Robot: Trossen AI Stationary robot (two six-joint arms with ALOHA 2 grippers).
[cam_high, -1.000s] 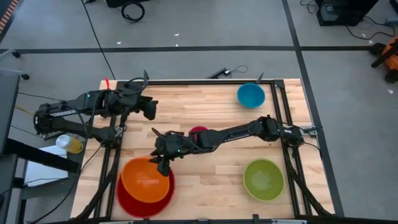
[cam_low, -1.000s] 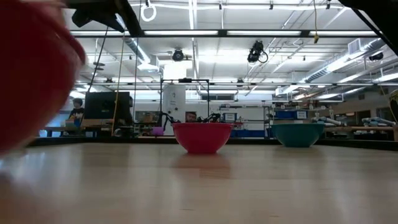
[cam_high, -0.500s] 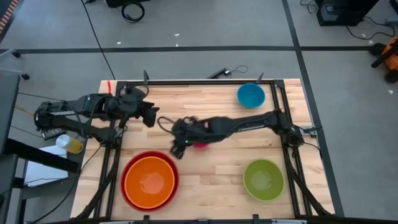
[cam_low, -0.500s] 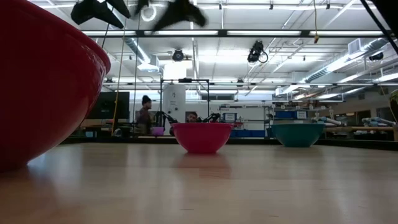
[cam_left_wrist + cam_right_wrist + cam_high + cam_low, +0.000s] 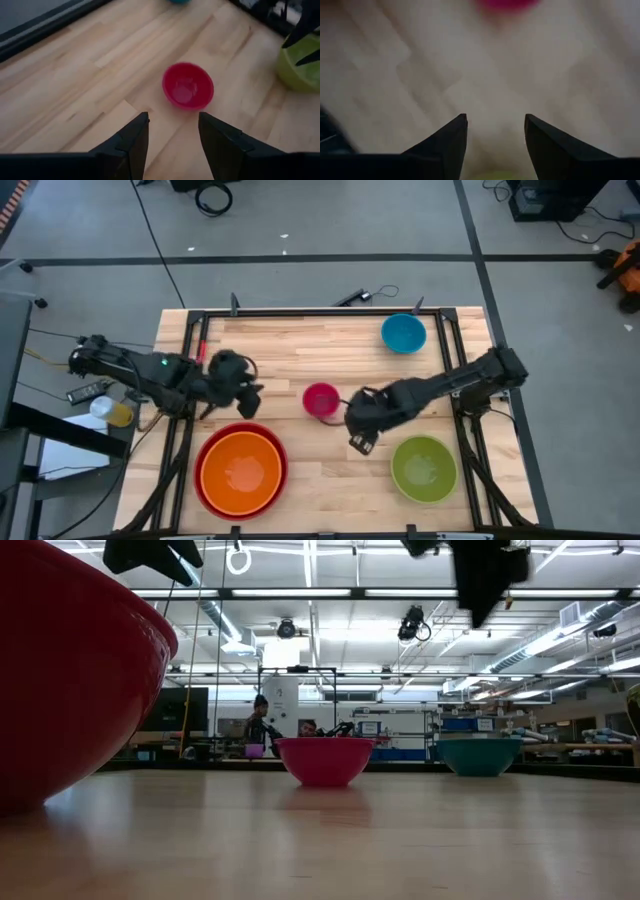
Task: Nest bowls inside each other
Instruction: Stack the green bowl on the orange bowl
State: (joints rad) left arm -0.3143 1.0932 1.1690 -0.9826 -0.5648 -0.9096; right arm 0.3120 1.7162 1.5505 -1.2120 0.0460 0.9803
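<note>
The orange bowl (image 5: 240, 468) sits nested in the red bowl (image 5: 199, 491) at the table's near left. The small pink bowl (image 5: 321, 399) stands upright on its base at mid-table, the lime green bowl (image 5: 424, 468) at the near right, the blue bowl (image 5: 403, 333) at the far right. My left gripper (image 5: 250, 390) hangs open just left of the pink bowl (image 5: 188, 86), pointing slantwise down at it. My right gripper (image 5: 358, 442) is open above bare wood between the pink and green bowls, its fingers (image 5: 451, 140) pointing down.
Black frame rails (image 5: 300, 313) run along the table's far, left and right edges. A yellow-capped item (image 5: 115, 412) lies off the table's left side. The low view shows the red bowl (image 5: 70, 670) close up, and a person (image 5: 258, 725) far back in the room.
My right gripper has left the orange bowl's far rim and swung toward the table's right edge, tipping to point down. The orange bowl, tilted before, has settled level inside the red bowl. My left gripper has moved from the far left toward the pink bowl.
</note>
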